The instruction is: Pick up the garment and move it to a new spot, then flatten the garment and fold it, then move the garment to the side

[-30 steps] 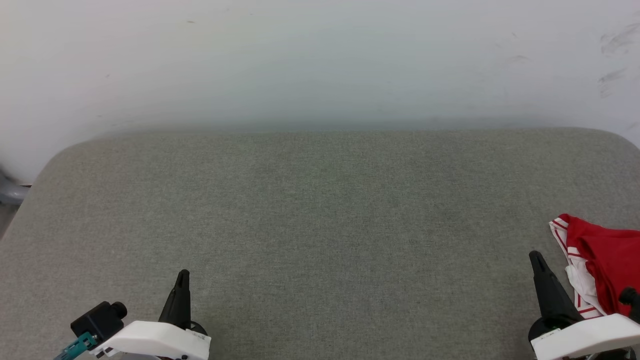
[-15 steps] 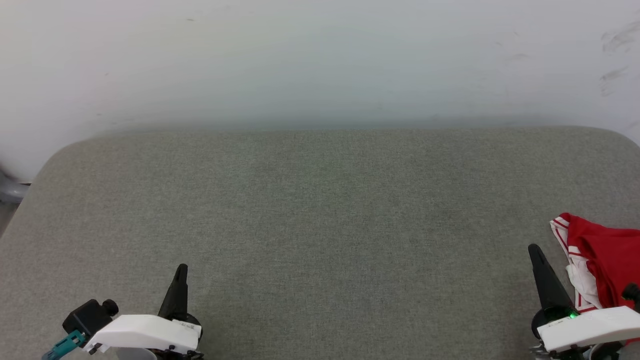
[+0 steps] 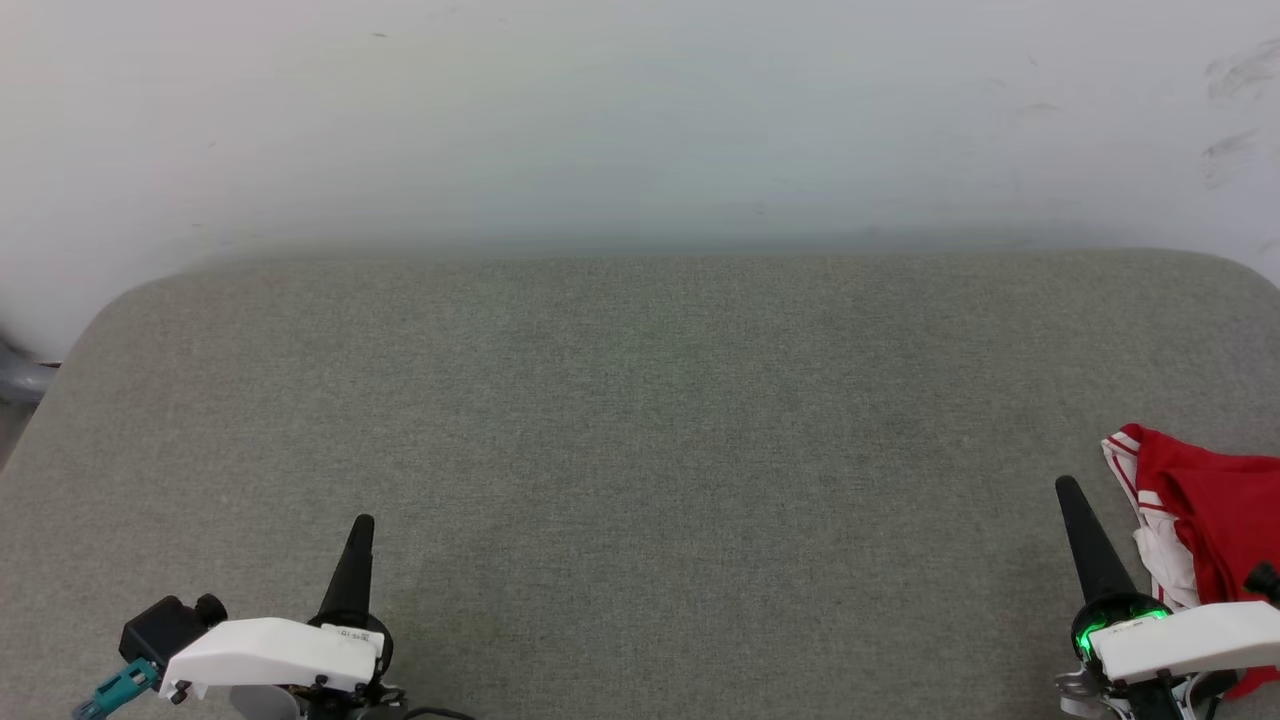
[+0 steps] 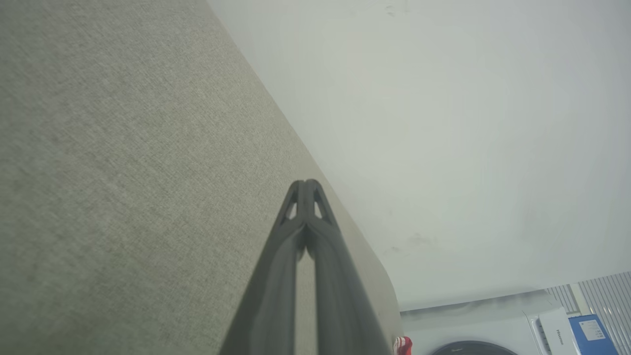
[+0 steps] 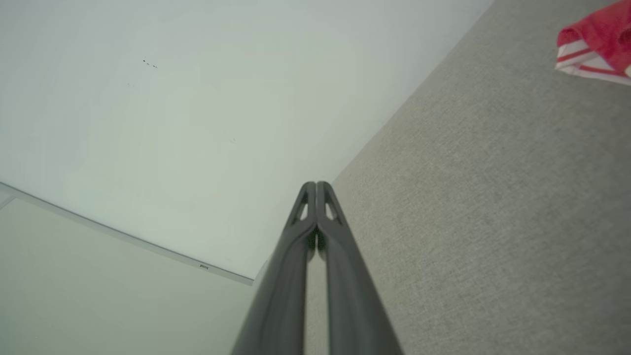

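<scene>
Red and white, thin and limp: garment (image 3: 1215, 510), heaped on the grey pad (image 3: 640, 400) at its right edge, just beside the right gripper (image 3: 1066, 487) on the outer side, partly hidden behind the white wrist (image 3: 1185, 640). Looks light. Likely to sag, stretch and slide rather than keep any shape; no fear of breakage, every chance of dragging loose folds along. Best pinched on a raised ridge or on the striped trim at the heap's left corner, deep enough to catch fabric and not merely skim it. For flattening, probably better held at two points well apart, shoulders or hem, one per gripper.

Right gripper pressed fully together, tips touching, nothing between. Left gripper (image 3: 362, 522) likewise closed and empty, at the pad's near left, well apart from the garment. To be opened before any grasp.

Against the frame of a second back: both grippers slightly farther up the head view, pointing ahead as then. Green light (image 3: 1088, 632) lit on the right wrist, dark then. Whole view tipped a touch, pad's far edge marginally higher: camera, not pad. Garment unmoved, untouched.
</scene>
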Available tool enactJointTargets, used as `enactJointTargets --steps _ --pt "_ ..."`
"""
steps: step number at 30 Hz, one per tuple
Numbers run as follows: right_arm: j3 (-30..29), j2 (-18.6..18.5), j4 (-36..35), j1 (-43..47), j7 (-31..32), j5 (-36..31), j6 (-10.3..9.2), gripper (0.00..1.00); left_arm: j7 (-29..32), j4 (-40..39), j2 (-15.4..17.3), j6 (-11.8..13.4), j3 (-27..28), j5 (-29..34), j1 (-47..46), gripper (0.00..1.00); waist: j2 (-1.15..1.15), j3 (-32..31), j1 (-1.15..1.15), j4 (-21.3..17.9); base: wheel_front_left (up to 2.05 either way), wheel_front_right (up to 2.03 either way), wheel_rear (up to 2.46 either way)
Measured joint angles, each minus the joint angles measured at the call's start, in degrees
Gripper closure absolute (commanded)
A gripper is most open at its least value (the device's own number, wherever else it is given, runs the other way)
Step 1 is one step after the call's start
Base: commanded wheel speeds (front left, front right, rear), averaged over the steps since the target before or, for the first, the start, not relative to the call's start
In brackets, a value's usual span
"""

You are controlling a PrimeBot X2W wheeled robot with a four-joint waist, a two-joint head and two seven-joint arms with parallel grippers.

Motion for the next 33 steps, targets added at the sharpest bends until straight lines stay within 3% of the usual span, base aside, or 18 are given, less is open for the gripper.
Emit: enactJointTargets --steps 33 --pt "-0.4 0.2 5.0 -3.6 1.2 17.8 0.00 1.00 4.4 0.7 -0.9 -1.6 2.4 -16.5 -2.0 1.00 0.00 0.7 0.00 0.0 0.00 0.00 0.00"
